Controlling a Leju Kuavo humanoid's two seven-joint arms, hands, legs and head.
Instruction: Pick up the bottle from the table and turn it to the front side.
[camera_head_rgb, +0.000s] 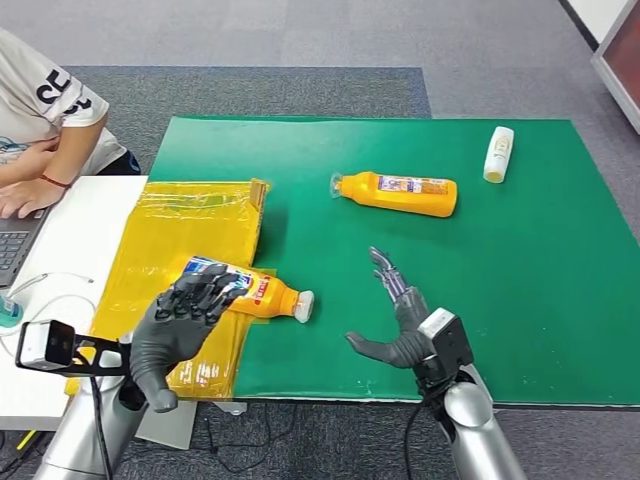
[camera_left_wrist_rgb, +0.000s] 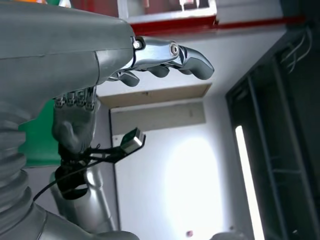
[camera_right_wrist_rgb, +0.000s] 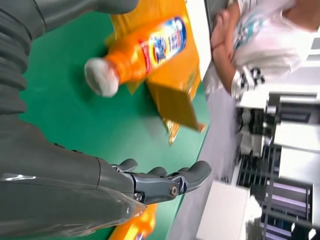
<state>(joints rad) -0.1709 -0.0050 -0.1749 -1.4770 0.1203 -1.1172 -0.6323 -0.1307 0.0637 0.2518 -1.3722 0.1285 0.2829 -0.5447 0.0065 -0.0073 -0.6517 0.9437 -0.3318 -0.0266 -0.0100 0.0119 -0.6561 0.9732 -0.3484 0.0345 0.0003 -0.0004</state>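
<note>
Near the desk's (camera_head_rgb: 528, 300) front-left corner, the left hand (camera_head_rgb: 177, 325) hovers with spread, empty fingers over the orange bottle (camera_head_rgb: 268, 296) lying there, while the right hand (camera_head_rgb: 396, 320) waits, fingers apart.

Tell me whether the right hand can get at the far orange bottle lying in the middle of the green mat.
Probably yes. The right hand is open above the green mat, and only bare mat lies between it and the far orange bottle. The left hand is open above the near bottle.

Green table mat (camera_head_rgb: 528, 300): two orange bottles (camera_head_rgb: 398, 193) (camera_head_rgb: 264, 295), white bottle (camera_head_rgb: 498, 154), yellow bag (camera_head_rgb: 189, 235).
</note>
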